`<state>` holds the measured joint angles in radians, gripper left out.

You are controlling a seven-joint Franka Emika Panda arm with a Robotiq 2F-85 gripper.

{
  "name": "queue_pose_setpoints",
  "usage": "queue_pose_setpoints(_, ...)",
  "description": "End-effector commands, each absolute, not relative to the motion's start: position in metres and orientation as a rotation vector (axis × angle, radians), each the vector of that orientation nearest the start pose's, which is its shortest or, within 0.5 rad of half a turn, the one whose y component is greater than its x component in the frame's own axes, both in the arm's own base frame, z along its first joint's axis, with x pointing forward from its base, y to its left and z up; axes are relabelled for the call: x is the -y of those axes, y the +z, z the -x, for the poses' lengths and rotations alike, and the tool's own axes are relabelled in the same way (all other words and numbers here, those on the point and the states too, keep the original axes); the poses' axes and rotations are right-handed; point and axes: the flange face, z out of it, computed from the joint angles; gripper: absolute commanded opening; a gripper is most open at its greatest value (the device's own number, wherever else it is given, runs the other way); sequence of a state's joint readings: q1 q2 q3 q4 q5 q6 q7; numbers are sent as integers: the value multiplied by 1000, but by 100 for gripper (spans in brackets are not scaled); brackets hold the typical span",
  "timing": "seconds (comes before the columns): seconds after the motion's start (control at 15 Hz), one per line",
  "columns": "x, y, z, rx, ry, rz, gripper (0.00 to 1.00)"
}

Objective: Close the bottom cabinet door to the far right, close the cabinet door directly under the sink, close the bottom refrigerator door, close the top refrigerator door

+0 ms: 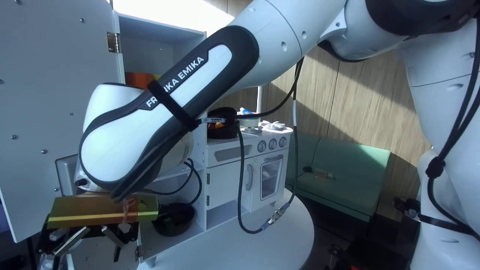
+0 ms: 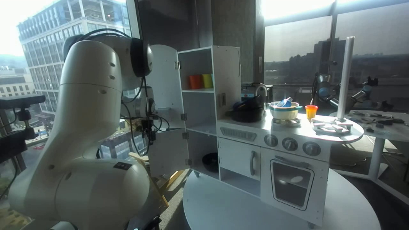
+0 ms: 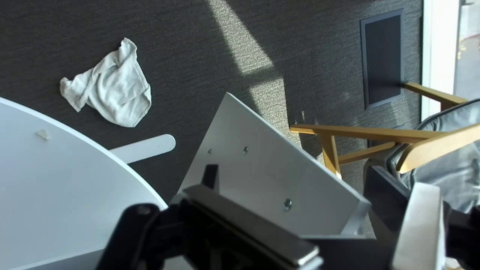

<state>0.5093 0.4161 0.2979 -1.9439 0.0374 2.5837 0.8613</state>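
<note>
The black pincer (image 1: pixel 86 255) hangs at the end of the white-and-black Franka arm (image 1: pixel 180 75), its two metal-faced fingers (image 3: pixel 416 225) standing wide apart; a flat gold-coloured block (image 1: pixel 90 215) sits just above it. In the wrist view the flat white lower refrigerator door (image 3: pixel 270 180), with small screw heads on its face, shows beneath the fingers and in the gap between them; whether they touch it, I cannot tell. That door is swung open, and over it the tall white upper refrigerator door (image 2: pixel 164 73), rounded at the top, stands open too. Both are hinged to a tall white refrigerator cabinet (image 2: pixel 226 72), where a red cup (image 2: pixel 195 82) and a yellow cup (image 2: pixel 207 81) stand on a high shelf and a round black bowl (image 2: pixel 210 160) rests in the bottom compartment. Beside it, the small white cabinet door (image 2: pixel 235 156) with a curved grey handle is closed, and so is the white oven door (image 2: pixel 292 182) with a dark window. Above them, the white counter (image 2: pixel 263 125) carries black pans (image 2: pixel 249 113), a cream pot (image 2: pixel 284 112) with teal handles and an orange cup (image 2: pixel 311 111). Everything stands on a round white desk (image 2: pixel 223 204). Beyond, a crumpled white cloth (image 3: pixel 116 90) lies on dark carpet (image 3: pixel 180 67).
</note>
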Motion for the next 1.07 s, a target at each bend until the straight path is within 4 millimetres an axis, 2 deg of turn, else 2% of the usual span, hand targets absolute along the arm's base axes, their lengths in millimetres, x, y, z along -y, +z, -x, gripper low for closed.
queue_pose_setpoints(0.0,-457,281,-455,-112,-34,2851,100)
queue_pose_setpoints(0.13,-449,283,-455,-96,-33,2888,100)
queue_pose_setpoints(0.47,-427,314,-446,-86,5,2991,100)
queue_pose_setpoints(0.73,-413,333,-428,-54,182,3136,100)
queue_pose_setpoints(1.0,-391,331,-425,-58,280,3226,100)
